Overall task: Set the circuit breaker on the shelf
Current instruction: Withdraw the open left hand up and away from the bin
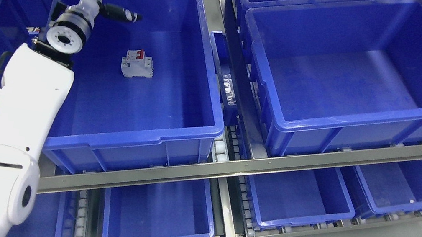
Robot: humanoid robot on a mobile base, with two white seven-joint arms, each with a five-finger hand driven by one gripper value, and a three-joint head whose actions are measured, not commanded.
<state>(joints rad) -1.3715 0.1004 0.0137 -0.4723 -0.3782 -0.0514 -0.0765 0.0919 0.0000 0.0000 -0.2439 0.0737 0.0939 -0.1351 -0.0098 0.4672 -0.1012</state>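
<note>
Blue bin [193, 124] floor, circuit breaker [137, 64] near released left hand [105, 0], not touching

The left arm [21, 114] is cut off by the bottom and left edges, so its shoulder end is out of sight, and it covers the near left corner of the blue bin [198, 91] it reaches over. Print on the circuit breaker [137, 65] is too small to read. The neighbouring bin [363, 117] runs off the right edge, the bins on the lower shelf [162, 212] sit partly hidden under the metal rail [263, 160], and the fingers [119, 13] are too small to count.
</note>
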